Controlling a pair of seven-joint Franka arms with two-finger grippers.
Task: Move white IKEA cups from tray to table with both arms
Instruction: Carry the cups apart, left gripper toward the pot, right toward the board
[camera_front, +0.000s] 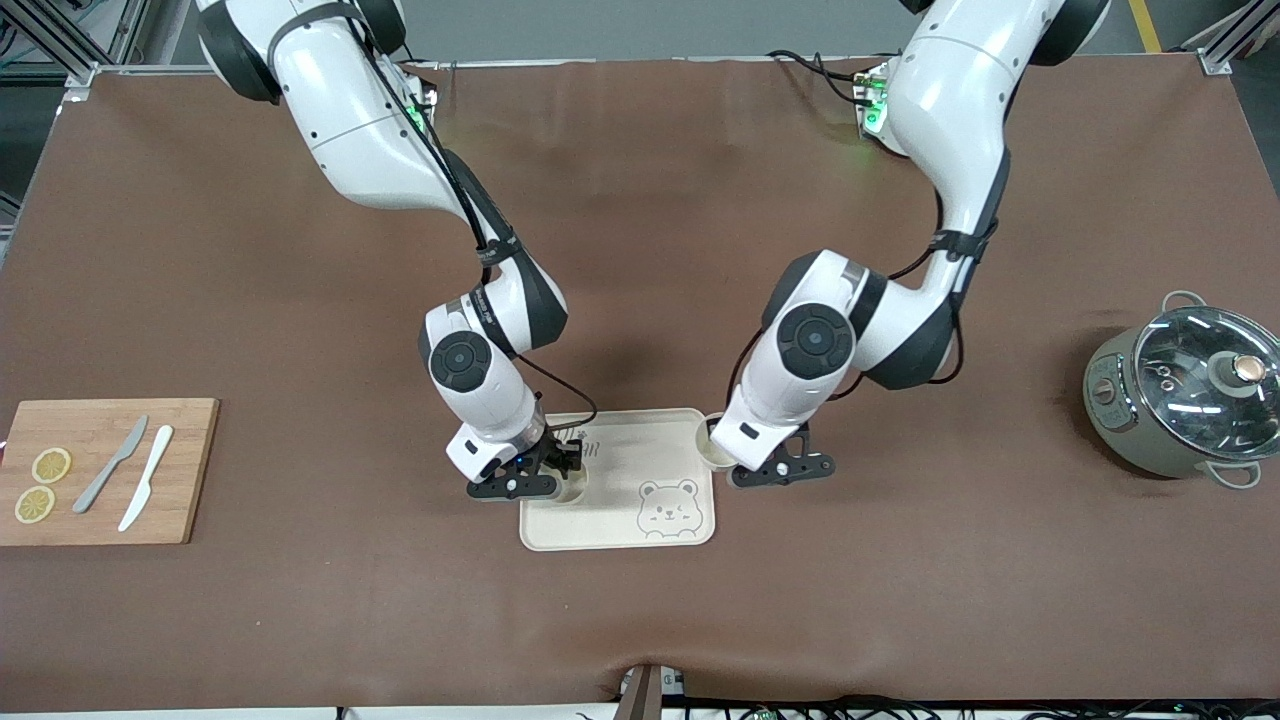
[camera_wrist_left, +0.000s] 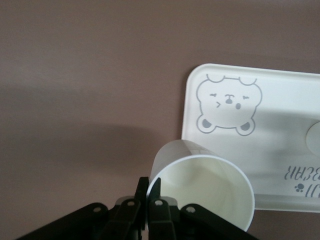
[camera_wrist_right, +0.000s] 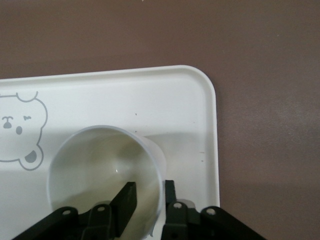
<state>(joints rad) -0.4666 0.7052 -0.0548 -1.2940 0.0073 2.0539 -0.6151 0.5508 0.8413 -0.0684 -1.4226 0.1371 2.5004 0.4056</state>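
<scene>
One white cup (camera_front: 572, 488) stands on the cream bear-printed tray (camera_front: 620, 520), in the corner toward the right arm's end. My right gripper (camera_front: 553, 474) is open astride its wall. In the right wrist view one finger (camera_wrist_right: 127, 196) is inside the cup (camera_wrist_right: 100, 165) and the other is outside, with a gap to the wall. My left gripper (camera_front: 742, 462) is shut on the wall of the second white cup (camera_front: 714, 446). It holds this cup tilted at the tray's edge toward the left arm's end. The left wrist view shows this cup (camera_wrist_left: 205, 185) pinched between the fingers (camera_wrist_left: 142, 192), beside the tray (camera_wrist_left: 280, 150).
A wooden cutting board (camera_front: 185, 470) with two lemon slices and two knives lies at the right arm's end of the table. A grey pot with a glass lid (camera_front: 1185, 395) stands at the left arm's end. Brown tabletop surrounds the tray.
</scene>
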